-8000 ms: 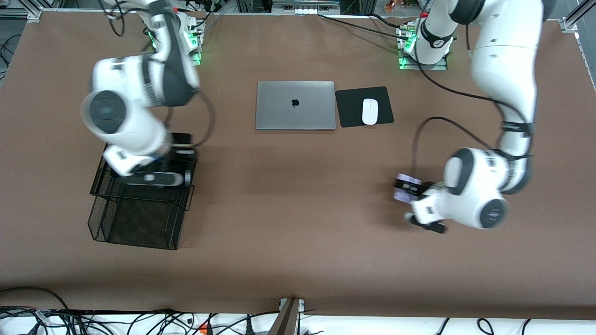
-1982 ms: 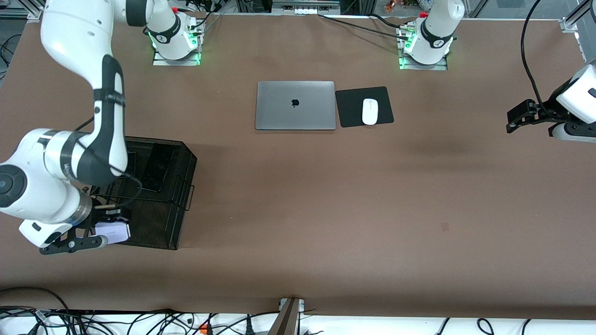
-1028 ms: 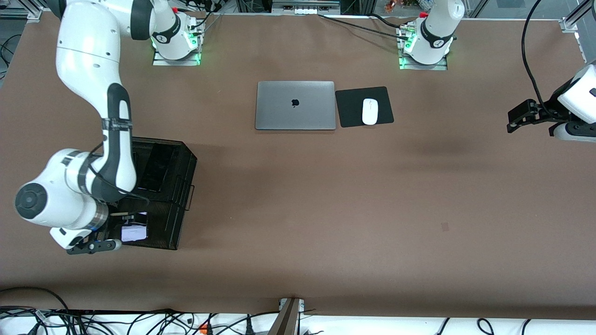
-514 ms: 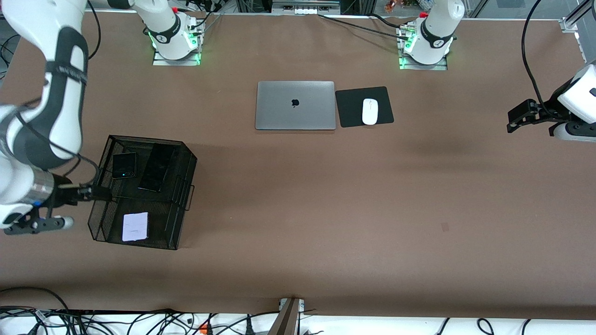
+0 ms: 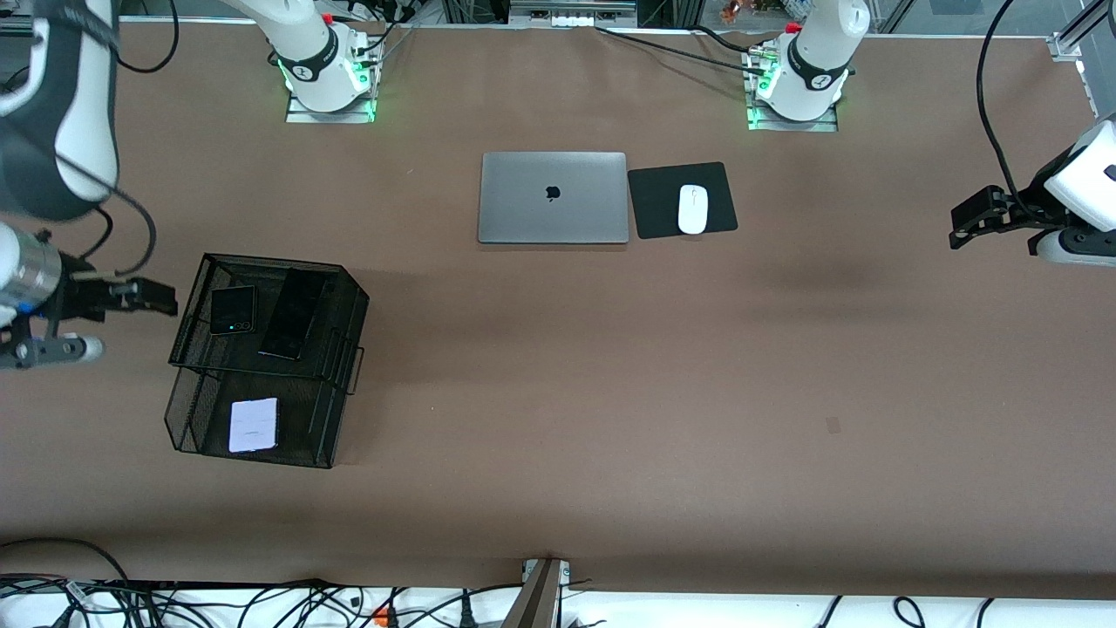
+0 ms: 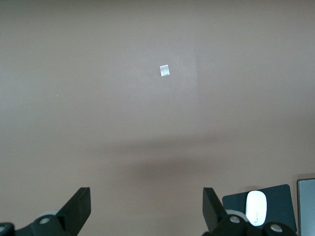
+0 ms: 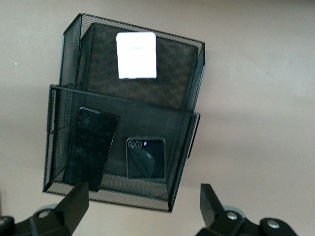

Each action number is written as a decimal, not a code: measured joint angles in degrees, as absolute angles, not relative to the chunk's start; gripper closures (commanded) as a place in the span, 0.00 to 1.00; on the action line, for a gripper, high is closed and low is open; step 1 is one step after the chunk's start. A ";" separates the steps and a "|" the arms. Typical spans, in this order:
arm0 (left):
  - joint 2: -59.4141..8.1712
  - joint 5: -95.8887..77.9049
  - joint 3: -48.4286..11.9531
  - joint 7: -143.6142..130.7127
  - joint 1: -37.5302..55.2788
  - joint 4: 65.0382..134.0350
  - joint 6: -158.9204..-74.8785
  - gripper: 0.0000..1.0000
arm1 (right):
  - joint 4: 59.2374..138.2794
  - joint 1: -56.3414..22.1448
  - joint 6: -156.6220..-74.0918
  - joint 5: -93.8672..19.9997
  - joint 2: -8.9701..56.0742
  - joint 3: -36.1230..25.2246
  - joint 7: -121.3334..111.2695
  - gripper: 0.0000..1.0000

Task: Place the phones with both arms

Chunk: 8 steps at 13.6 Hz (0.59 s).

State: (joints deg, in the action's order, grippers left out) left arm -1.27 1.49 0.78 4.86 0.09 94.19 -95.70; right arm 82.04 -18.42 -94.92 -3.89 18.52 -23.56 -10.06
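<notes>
A black mesh two-tier tray stands toward the right arm's end of the table. Its upper tier holds a small squarish black phone beside a long slim black phone. A pale lavender-white phone lies flat in the lower tier, nearer the front camera. My right gripper hangs open and empty over the table beside the upper tier. My left gripper waits open and empty over bare table at the left arm's end.
A closed grey laptop lies mid-table near the bases. Beside it a white mouse rests on a black pad. A small pale mark is on the brown tabletop.
My right gripper has drawn back from the lower tier, leaving the lavender-white phone lying there, and moved out beside the upper tier. The left arm has moved up and aside.
</notes>
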 measured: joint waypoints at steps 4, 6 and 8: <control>-1.27 1.49 0.78 4.86 0.08 94.19 -95.68 0.00 | 87.92 -7.44 -92.89 -0.35 9.27 -10.52 -4.23 0.00; -1.27 1.49 0.78 4.86 0.07 94.19 -95.66 0.00 | 88.72 -1.58 -90.81 0.69 6.63 -4.44 -2.43 0.00; -1.27 1.49 0.78 4.86 0.06 94.19 -95.55 0.00 | 89.06 0.48 -89.13 0.81 4.85 -2.25 -1.13 0.00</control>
